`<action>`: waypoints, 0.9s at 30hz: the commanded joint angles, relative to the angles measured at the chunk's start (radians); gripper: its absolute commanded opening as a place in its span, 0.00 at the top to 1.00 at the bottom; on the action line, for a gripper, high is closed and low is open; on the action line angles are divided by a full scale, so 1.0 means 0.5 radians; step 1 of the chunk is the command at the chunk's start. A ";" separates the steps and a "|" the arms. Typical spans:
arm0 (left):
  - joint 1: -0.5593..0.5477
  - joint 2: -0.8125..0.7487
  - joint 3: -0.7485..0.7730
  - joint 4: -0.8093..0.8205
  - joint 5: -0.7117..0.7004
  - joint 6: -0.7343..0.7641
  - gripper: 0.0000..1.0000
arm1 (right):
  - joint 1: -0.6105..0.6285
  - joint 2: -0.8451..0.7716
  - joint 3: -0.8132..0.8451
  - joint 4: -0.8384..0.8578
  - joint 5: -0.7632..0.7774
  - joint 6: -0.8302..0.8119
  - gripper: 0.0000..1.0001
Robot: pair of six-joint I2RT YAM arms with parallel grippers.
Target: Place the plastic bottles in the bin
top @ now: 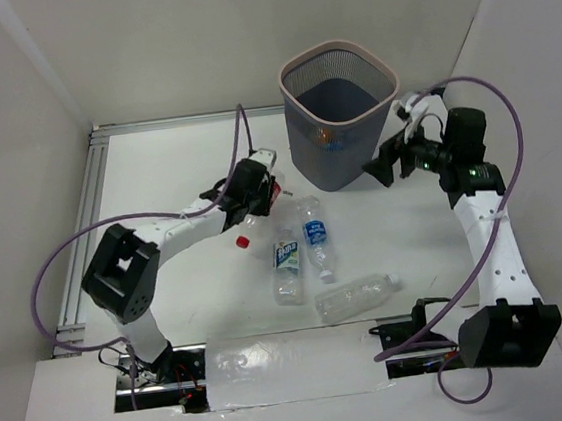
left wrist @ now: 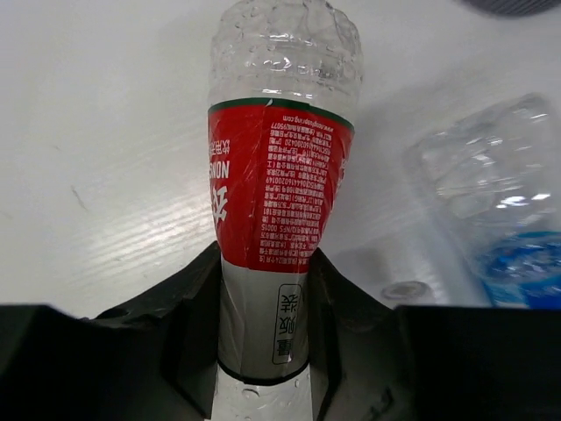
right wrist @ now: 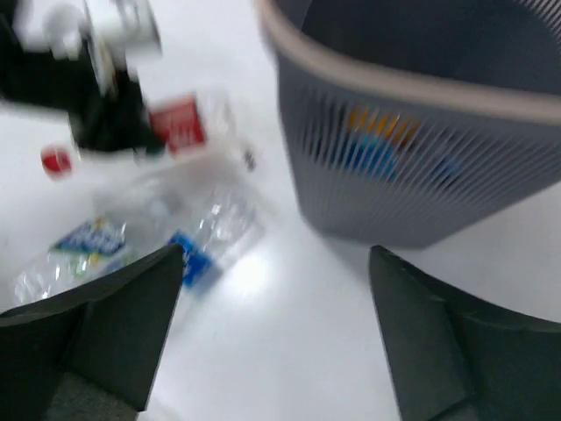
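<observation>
- Left pincer (top: 256,195) is clamped around one red-labelled bottle (left wrist: 279,189), clear, at the group's left.
- Three more clear ones lie on the white surface (top: 156,173): green-white-labelled bottle (top: 287,263), blue-labelled bottle (top: 314,235), unlabelled bottle (top: 356,298) nearest.
- One grey mesh bin (top: 355,152) with a pale rim stands far, right of centre.
- Right pincer (top: 389,167), spread, is just beside the bin.

Four plastic bottles (top: 286,260) outside, one red-labelled bottle (left wrist: 276,189) among them; one bin (top: 365,151); perhaps one orange bottle (top: 330,137) inside.
</observation>
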 commanded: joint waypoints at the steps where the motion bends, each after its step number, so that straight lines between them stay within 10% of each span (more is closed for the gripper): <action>1: 0.001 -0.398 0.320 -0.017 0.113 0.151 0.94 | -0.046 -0.196 -0.222 -0.384 -0.187 -0.412 0.11; 4: 0.001 -0.509 0.645 -0.082 0.282 0.210 0.94 | -0.046 -0.358 -0.410 -0.504 -0.209 -0.570 0.66; 7: 0.001 -0.509 1.012 -0.127 0.469 0.237 0.94 | -0.046 -0.460 -0.646 -0.504 -0.142 -0.667 0.88; 15: 0.001 -0.034 1.744 0.310 0.743 -0.054 0.90 | -0.046 -0.460 -0.772 -0.737 -0.196 -1.272 0.12; 23: 0.001 0.689 2.252 1.069 0.531 -0.459 0.77 | -0.046 -0.521 -0.812 -0.762 -0.243 -1.435 0.06; 27: -0.042 0.923 2.493 1.082 0.353 -0.422 0.42 | -0.046 -0.573 -0.880 -0.842 -0.243 -1.555 0.01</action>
